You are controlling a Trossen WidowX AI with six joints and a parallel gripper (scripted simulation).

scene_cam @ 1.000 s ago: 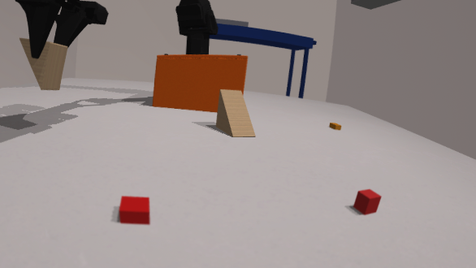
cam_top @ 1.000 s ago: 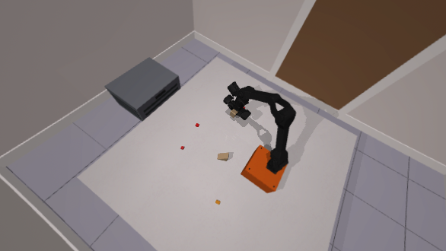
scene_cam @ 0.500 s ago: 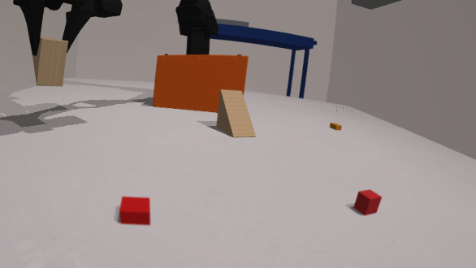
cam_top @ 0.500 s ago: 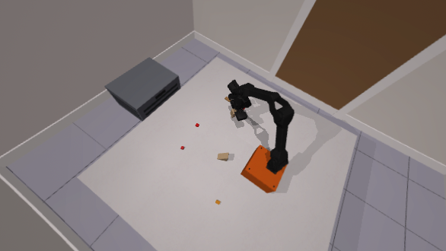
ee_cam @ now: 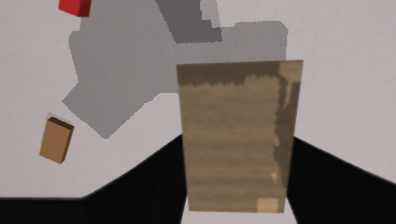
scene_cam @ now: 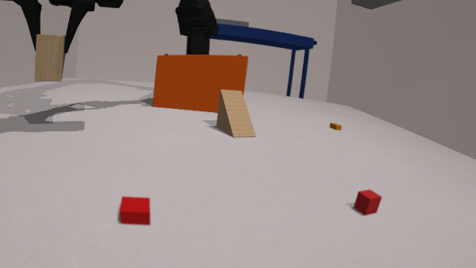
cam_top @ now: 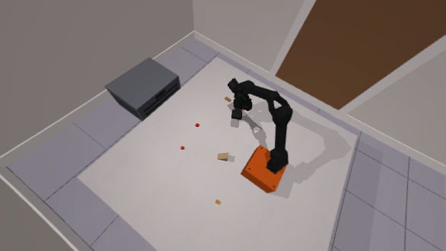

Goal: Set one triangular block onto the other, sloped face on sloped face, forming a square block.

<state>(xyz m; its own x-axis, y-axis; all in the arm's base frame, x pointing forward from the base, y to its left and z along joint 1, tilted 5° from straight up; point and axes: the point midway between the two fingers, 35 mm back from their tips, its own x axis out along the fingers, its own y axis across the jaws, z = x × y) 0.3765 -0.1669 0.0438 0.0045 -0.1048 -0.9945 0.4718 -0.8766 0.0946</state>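
Observation:
One light wooden triangular block (cam_top: 223, 156) (scene_cam: 240, 118) stands on the table in front of the orange base, its sloped face toward the exterior camera. My gripper (scene_cam: 52, 52) (ee_cam: 231, 140) is shut on the other triangular block (scene_cam: 49, 69) (ee_cam: 235, 145) and holds it in the air, well away from the standing one. In the wrist view a broad face of the held block fills the space between the fingers; its slope direction cannot be told. In the top view the hand mostly hides the held block.
Two red blocks (cam_top: 197, 125) (cam_top: 182, 147) (scene_cam: 135, 210) (scene_cam: 368, 202) and a small orange block (cam_top: 218, 201) (scene_cam: 335, 126) lie apart on the table. A brown block (cam_top: 227, 99) (ee_cam: 56, 140) lies near the hand. Another red block (ee_cam: 75, 6) shows at the wrist view's top edge. A grey box (cam_top: 144, 87) stands beyond.

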